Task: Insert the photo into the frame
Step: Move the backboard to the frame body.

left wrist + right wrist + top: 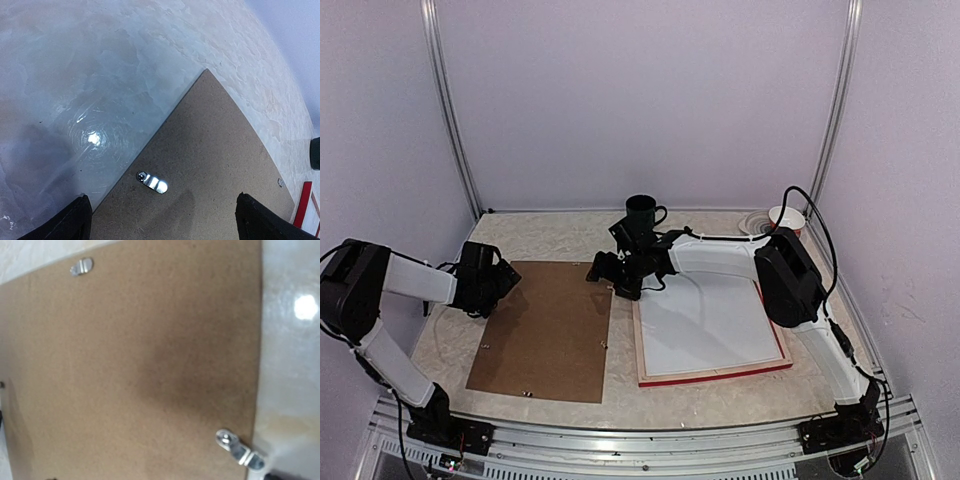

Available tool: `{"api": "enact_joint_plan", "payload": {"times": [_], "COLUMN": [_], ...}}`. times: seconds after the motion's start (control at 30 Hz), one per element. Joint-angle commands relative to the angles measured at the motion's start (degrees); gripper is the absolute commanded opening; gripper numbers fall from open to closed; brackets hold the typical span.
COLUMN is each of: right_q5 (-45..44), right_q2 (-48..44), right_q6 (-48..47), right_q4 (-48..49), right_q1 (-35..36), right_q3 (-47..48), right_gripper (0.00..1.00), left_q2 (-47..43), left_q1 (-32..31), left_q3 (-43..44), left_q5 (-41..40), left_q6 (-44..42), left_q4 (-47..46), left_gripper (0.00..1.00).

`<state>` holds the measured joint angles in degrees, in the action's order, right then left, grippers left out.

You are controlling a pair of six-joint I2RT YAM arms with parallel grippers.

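Brown backing board [545, 330] beside the frame [715, 377], mug [642, 215] behind

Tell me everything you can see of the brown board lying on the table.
The brown backing board is a plain rectangular sheet that looks like matte fibreboard. It lies flat on the table to the left of the frame, with a strip of table between them. Small silver swivel clips sit near its edges, and one pokes past the edge. Nothing lies on it. The left gripper hangs open over its left edge near the far corner; contact cannot be told.
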<state>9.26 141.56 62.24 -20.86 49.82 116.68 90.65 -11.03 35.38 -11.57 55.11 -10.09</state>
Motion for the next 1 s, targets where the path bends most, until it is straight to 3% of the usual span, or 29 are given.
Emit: {"api": "enact_joint_plan", "payload": {"times": [0.0,0.47,0.97], "right_q5": [-0.63,0.00,2.33], "right_q2": [0.91,2.94,-1.50], "right_q6": [0.60,0.16,-1.42], "right_q4": [1.03,1.98,15.87], "right_q1": [-0.14,-0.95,-1.30], "right_q3": [-0.85,0.79,-9.01], "right_gripper": [0.89,0.89,0.89], "left_q2": [1.11,0.67,0.54], "left_q1": [-0.71,-0.79,-0.75], "left_q3": [-2.41,-2.50,-2.07], "left_q5": [4.34,4.31,4.11], "left_q6": [1.58,1.51,1.25], "left_q4": [5.96,6.04,6.61], "left_gripper": [0.99,0.99,0.99]}}
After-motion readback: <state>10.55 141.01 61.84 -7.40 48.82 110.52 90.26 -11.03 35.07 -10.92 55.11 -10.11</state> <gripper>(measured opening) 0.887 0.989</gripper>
